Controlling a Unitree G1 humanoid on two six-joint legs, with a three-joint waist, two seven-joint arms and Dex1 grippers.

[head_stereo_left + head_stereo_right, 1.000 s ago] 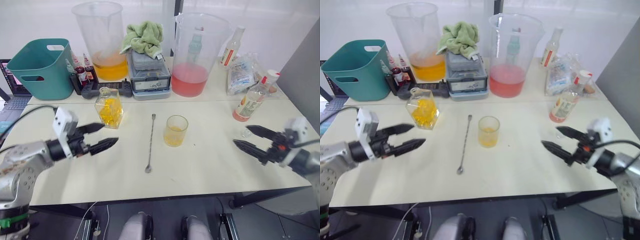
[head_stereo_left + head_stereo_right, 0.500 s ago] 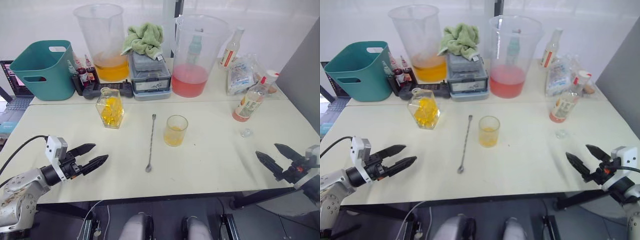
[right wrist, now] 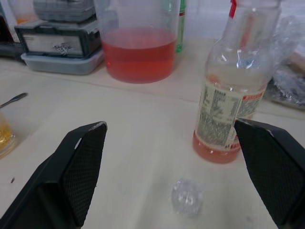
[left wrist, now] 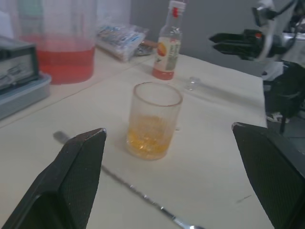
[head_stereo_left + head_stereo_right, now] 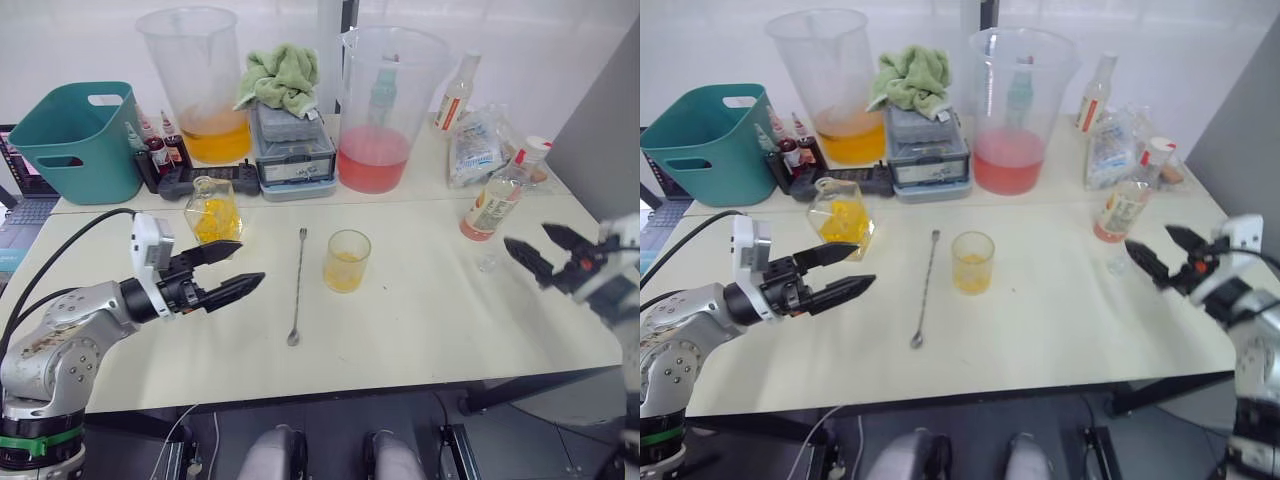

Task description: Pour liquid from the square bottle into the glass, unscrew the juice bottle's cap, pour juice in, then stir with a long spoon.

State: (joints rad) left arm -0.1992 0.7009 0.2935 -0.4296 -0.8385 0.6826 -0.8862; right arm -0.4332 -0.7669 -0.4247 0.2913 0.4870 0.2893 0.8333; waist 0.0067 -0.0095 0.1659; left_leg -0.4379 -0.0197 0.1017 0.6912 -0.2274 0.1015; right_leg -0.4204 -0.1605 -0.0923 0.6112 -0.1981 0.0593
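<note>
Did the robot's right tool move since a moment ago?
Yes. The right tool came up from the table's near edge toward the juice bottle.

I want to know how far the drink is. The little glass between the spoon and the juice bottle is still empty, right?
Not quite. The glass already has some yellow liquid at its bottom, as the left wrist view shows. It does stand between the long spoon and the juice bottle.

I see the faceted square glass bottle of yellow liquid point(image 5: 214, 213) partly hidden behind my left pincer point(image 5: 232, 268). The clear plastic juice bottle point(image 3: 237, 81) is cropped above its shoulder in the right wrist view; cap visible in the left wrist view. The small clear object point(image 3: 187, 200) on the tabletop point(image 3: 119, 143) is too blurred to identify.
</note>
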